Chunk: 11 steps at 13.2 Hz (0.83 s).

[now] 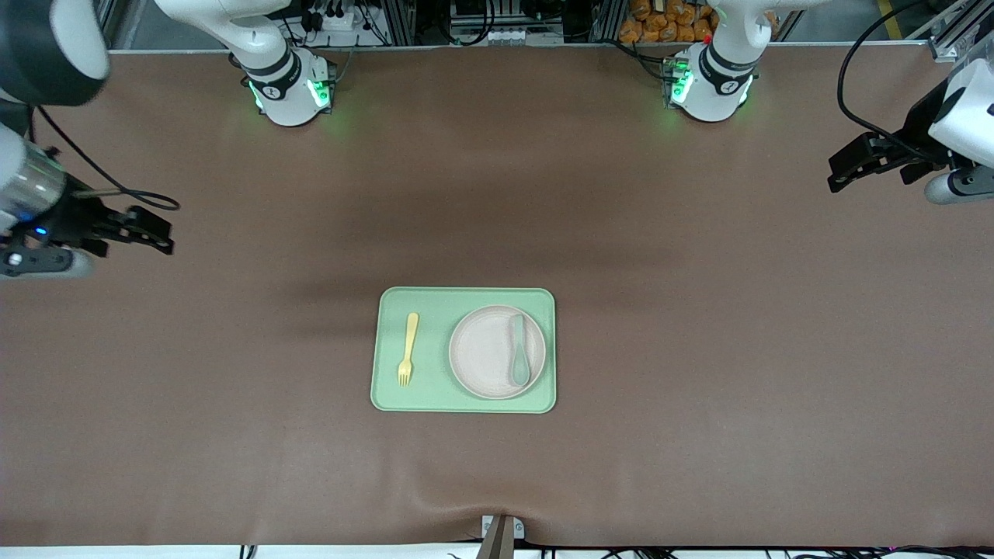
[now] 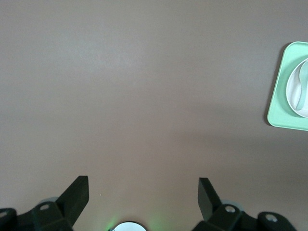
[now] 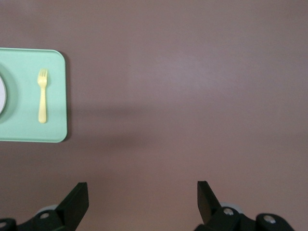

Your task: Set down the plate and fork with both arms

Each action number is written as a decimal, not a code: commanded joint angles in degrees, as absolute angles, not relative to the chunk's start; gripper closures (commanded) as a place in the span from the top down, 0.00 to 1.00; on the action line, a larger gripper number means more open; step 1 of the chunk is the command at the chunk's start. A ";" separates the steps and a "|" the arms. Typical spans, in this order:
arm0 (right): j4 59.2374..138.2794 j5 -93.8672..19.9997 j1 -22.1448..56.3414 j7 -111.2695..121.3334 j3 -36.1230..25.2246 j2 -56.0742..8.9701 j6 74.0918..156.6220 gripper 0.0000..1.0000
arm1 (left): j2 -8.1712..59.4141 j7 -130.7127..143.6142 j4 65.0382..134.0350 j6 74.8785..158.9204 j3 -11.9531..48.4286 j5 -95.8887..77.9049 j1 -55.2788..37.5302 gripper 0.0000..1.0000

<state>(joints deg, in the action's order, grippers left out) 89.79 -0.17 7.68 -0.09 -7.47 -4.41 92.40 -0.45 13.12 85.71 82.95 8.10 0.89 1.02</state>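
Observation:
The off-white round plate [image 1: 491,352] lies on the light-green tray [image 1: 435,388] in the middle of the table, on the side toward the left arm's end. A grey-green spoon [image 1: 519,351] lies in the plate. The pale-yellow fork [image 1: 408,348] lies on the tray beside the plate, toward the right arm's end; it also shows in the right wrist view [image 3: 43,96]. My left gripper [image 1: 842,177] is open and empty, high over the left arm's end of the table. My right gripper [image 1: 159,233] is open and empty over the right arm's end. Both are well away from the tray.
Brown cloth covers the whole table [image 1: 699,349]. The arm bases [image 1: 291,89] [image 1: 710,85] stand at the table's top edge. A small clamp [image 1: 501,532] sits at the table edge nearest the camera. In the left wrist view the tray's corner [image 2: 281,110] shows with the plate [image 2: 294,94].

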 commanded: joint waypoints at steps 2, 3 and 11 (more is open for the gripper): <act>86.31 0.44 3.96 0.18 -6.77 -2.48 86.66 1.00 | -1.41 12.57 85.78 82.44 7.82 1.14 1.32 1.00; 86.74 0.44 3.69 -0.17 -6.77 -0.98 86.23 1.00 | -1.32 12.57 85.78 82.53 7.82 1.14 1.32 1.00; 86.57 0.09 -2.46 -3.69 -2.81 1.58 79.98 1.00 | -0.79 12.48 85.26 82.79 7.47 1.14 1.49 1.00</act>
